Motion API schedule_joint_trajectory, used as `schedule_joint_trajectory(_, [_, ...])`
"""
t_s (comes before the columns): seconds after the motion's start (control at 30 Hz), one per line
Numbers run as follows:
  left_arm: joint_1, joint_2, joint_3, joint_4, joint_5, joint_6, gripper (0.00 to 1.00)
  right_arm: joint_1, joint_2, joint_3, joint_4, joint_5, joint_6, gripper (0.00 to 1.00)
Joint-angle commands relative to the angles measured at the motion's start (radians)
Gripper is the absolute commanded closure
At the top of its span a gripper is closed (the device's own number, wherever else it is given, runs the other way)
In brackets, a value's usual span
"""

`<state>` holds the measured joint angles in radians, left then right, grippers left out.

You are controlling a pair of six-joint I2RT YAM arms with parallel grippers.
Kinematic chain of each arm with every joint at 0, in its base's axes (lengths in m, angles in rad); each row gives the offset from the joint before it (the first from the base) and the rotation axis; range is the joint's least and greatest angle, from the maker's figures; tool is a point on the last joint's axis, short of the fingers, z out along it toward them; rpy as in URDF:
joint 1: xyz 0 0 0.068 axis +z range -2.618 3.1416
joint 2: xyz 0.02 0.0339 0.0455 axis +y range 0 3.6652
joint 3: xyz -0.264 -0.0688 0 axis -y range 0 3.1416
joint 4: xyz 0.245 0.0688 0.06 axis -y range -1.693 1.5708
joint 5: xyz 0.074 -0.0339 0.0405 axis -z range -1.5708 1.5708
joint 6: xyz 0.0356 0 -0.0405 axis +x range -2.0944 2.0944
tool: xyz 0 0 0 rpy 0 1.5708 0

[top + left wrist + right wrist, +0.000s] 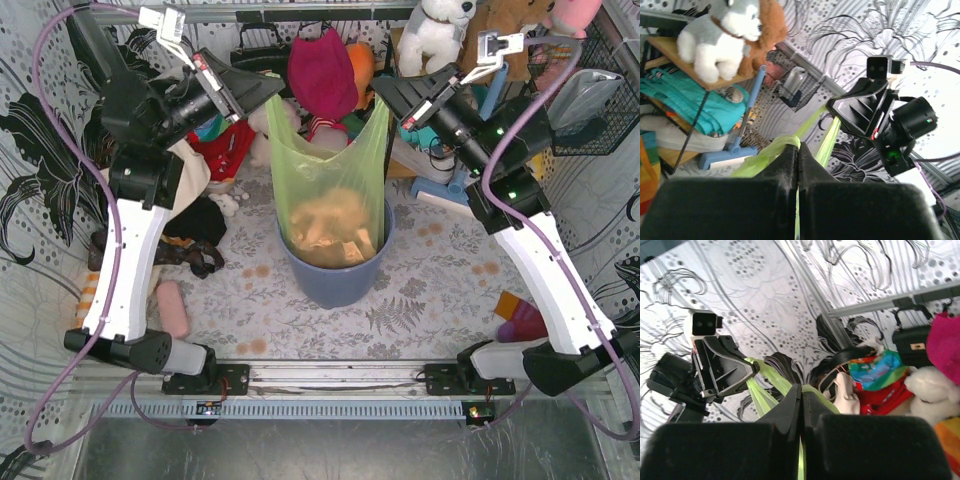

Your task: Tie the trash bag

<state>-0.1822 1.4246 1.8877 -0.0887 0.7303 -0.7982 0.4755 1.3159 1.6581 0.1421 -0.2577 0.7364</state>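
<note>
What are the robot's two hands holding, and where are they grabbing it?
Both grip the trash bag: the left gripper pinches its top left corner, the right gripper its top right corner.

Blue-grey bin [335, 288] mid-table; husky plush [720, 37] on shelf [687, 67].

Side by side at the near edge of the surface, the left arm [130, 250] and the right arm [545, 270] share one livery: a long white shell link between matt black joint housings, ending in black, ribbed, wedge-shaped jaws. Mauve cables [37, 65] trail in wide loops beside each arm. White wrist cameras [165, 22] ride on pale brackets (the left one, seen from the right wrist, shows two dark lenses). Green indicator lights [513, 172] glow on the right arm's black housings, a red-and-white label [875, 131] marks its end section, and black base plates [205, 382] anchor both.
</note>
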Motion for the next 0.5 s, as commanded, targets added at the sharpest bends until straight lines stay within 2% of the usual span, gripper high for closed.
schedule_joint_trajectory(0.0, [0.000,-0.123,-0.056,0.106,0.041,-0.020,1.00,0.002,-0.062,0.006,0.084,-0.052,0.016,1.00])
schedule_joint_trajectory(0.13, [0.000,-0.209,-0.260,0.229,0.039,-0.043,1.00,0.003,-0.135,-0.229,0.147,-0.012,0.055,1.00])
schedule_joint_trajectory(0.23, [0.000,-0.208,-0.304,0.300,0.056,-0.075,0.99,0.003,-0.133,-0.258,0.165,-0.013,0.070,1.00])
schedule_joint_trajectory(0.3, [0.001,-0.181,-0.259,0.297,0.055,-0.076,0.99,0.003,-0.105,-0.203,0.167,-0.026,0.068,1.00])
schedule_joint_trajectory(0.47, [0.001,-0.078,0.011,0.264,0.080,-0.092,0.99,0.009,-0.008,0.084,0.101,-0.075,0.022,1.00])
